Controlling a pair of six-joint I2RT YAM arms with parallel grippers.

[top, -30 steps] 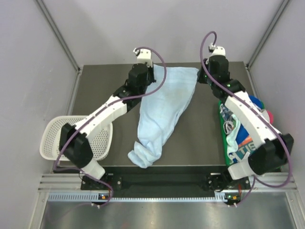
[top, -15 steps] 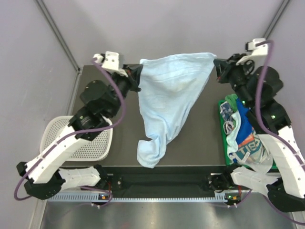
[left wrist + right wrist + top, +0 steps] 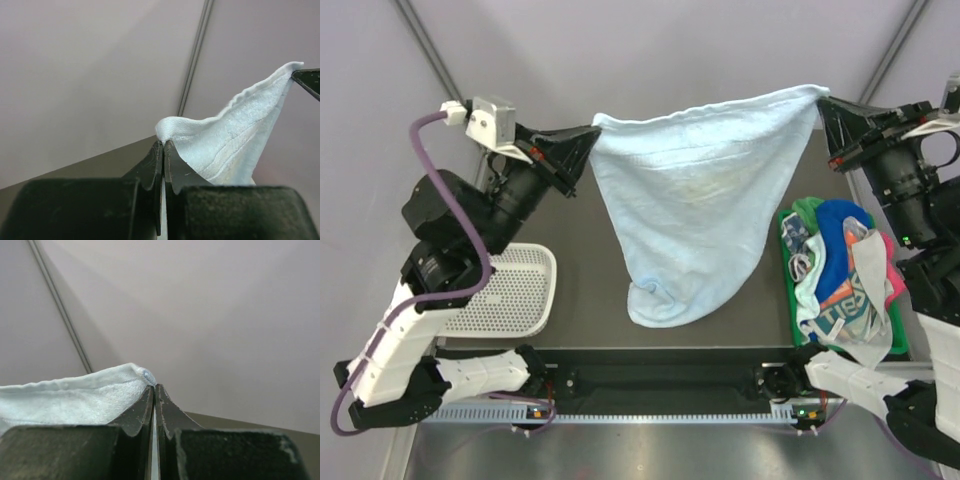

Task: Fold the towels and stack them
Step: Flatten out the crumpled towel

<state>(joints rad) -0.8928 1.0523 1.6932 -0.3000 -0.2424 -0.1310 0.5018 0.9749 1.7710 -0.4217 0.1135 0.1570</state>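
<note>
The pale blue towel (image 3: 695, 210) hangs spread in the air between the two claws, above the middle of the bench (image 3: 585, 265). The left claw (image 3: 594, 133) is pinched tight on the towel's left top corner, and the right claw (image 3: 823, 103) is pinched tight on the right top corner. The top edge sags slightly between them. Below it the cloth narrows to a bunched lower end near the bench's front edge; whether that end touches the bench cannot be told. The other towels (image 3: 840, 275) lie heaped on the tray (image 3: 789, 305) at the right. A basket (image 3: 510, 300) sits at the left.
</note>
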